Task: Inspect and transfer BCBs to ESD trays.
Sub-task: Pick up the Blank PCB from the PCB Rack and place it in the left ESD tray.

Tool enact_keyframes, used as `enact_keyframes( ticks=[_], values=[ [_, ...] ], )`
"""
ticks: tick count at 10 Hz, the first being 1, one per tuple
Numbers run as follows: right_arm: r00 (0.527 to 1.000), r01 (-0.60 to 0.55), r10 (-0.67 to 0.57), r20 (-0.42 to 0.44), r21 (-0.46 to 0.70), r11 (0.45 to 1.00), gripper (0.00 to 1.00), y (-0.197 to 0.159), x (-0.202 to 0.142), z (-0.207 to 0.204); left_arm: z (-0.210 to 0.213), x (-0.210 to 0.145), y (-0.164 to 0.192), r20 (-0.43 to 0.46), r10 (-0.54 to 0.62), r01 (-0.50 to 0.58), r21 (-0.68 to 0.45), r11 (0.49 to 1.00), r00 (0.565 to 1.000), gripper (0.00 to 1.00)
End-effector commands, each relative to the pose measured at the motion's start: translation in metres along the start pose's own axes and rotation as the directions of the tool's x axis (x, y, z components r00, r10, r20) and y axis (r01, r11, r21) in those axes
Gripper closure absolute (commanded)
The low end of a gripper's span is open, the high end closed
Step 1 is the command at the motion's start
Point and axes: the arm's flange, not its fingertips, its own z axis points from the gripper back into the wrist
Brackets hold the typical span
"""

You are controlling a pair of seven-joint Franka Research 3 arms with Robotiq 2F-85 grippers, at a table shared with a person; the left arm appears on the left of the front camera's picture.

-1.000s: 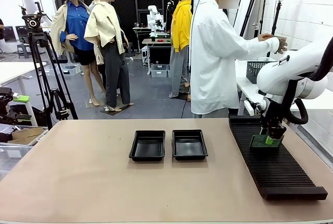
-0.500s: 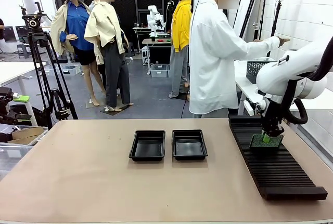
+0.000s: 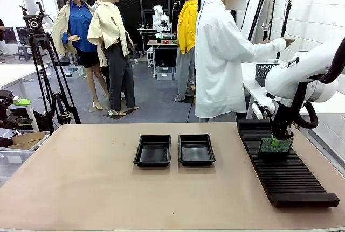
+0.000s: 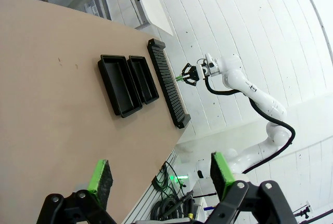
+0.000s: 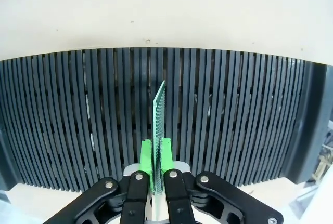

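Observation:
A green BCB stands on edge in a slot of the long black ribbed rack. My right gripper is shut on its top edge, both green pads pressed flat against the board. From the front, that gripper hangs over the BCB at the far part of the rack. Two ESD trays lie side by side mid-table, both bare inside. My left gripper hangs open high above the table, well away from the trays.
A person in a white coat stands at the table's far side, turned right with one arm stretched toward the wall. A grey mesh basket sits on a side bench behind the rack. A tripod stands off the table's left.
My right gripper's jaws have come together onto the BCB's top edge. The person's outstretched hand has shifted slightly. The left arm has not moved.

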Motion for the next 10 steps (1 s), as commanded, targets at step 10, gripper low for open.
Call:
enact_keyframes(
  ticks=[10],
  values=[
    [0.999,-0.015,0.013,-0.052,-0.038,0.999,1.0,-0.008,0.009,0.063,0.001,-0.001,-0.003,0.008,0.007,-0.007,0.005,1.0,1.0,0.0]
  ],
)
